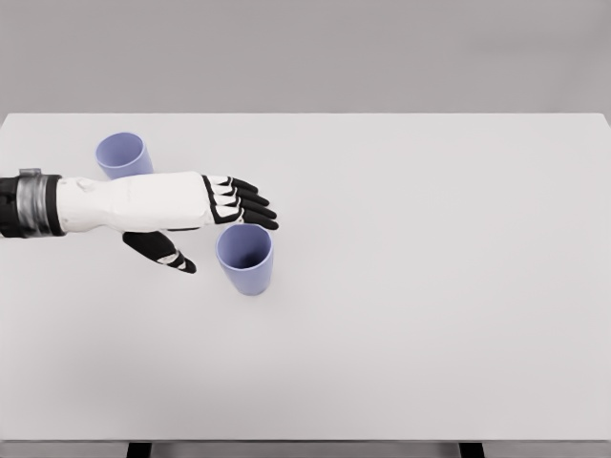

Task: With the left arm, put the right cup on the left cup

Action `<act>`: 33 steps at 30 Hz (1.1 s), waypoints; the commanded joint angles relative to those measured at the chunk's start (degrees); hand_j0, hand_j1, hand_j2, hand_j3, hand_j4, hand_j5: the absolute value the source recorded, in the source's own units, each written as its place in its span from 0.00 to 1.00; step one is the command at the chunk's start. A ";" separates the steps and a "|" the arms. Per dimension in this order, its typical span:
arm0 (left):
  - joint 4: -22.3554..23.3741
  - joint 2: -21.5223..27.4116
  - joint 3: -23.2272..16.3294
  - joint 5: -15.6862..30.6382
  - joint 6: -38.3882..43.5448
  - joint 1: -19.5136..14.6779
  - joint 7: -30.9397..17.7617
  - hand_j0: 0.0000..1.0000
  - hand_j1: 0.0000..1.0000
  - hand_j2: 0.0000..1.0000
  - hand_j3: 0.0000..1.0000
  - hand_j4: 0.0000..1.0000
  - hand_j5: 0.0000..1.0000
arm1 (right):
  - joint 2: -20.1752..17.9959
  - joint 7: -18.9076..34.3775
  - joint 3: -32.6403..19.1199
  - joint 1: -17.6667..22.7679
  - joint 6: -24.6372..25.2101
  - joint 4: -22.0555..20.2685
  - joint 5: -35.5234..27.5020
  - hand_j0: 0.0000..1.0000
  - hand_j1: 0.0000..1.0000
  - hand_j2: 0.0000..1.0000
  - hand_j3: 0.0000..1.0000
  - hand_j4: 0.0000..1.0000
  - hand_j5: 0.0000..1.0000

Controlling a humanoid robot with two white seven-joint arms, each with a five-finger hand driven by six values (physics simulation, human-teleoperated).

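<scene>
A white humanoid arm is reaching in from the left edge of a pale worktop (pixel 430 315), its left hand (pixel 205 221) hovering beside the right cup (pixel 245 258) with the black fingers (pixel 250 205) extended almost straight and the thumb (pixel 160 251) splayed down and away. The hand is holding nothing; the fingertips are passing just above the far rim of the cup, and whether they are touching it cannot be told from this angle.

The right cup, lilac and open-mouthed, is standing upright a little left of the worktop's centre, its long axis vertical and its opening facing up toward the camera. The left cup (pixel 123 154), the same colour and also upright with its mouth up, is sitting nearer the far left corner, partly behind the forearm, well apart from its twin.

The step in hand appears to be the approach to the grasp. To do it well, the hand is likely needing to drop lower so that fingers and thumb are straddling the cup's wall from opposite sides, closing around the upper body rather than pressing on the rim, which could tip it. Keeping the cup vertical through the lift should be making it easier to seat it squarely in the other cup's mouth.
</scene>
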 commanded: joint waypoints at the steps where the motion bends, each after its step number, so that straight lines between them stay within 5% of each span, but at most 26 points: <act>1: -0.01 -0.14 0.07 0.17 0.05 0.00 0.03 1.00 1.00 1.00 1.00 1.00 1.00 | 0.00 0.03 -0.36 0.17 0.20 0.44 -0.16 1.00 1.00 1.00 1.00 1.00 1.00; 3: -0.01 -0.22 0.07 0.25 0.05 -0.09 0.03 1.00 1.00 1.00 1.00 1.00 1.00 | 0.00 0.03 -0.54 2.64 0.12 0.53 -0.07 1.00 1.00 1.00 1.00 1.00 1.00; 19: -0.09 0.04 4.38 0.25 0.05 1.05 1.43 1.00 1.00 1.00 1.00 1.00 1.00 | 0.00 0.03 -0.45 2.46 0.03 0.44 0.01 1.00 1.00 1.00 1.00 1.00 1.00; 33: 0.70 -4.18 3.41 -7.92 2.00 3.87 2.14 1.00 1.00 1.00 1.00 1.00 1.00 | 0.00 0.03 -0.45 2.46 0.03 0.44 0.01 1.00 1.00 1.00 1.00 1.00 1.00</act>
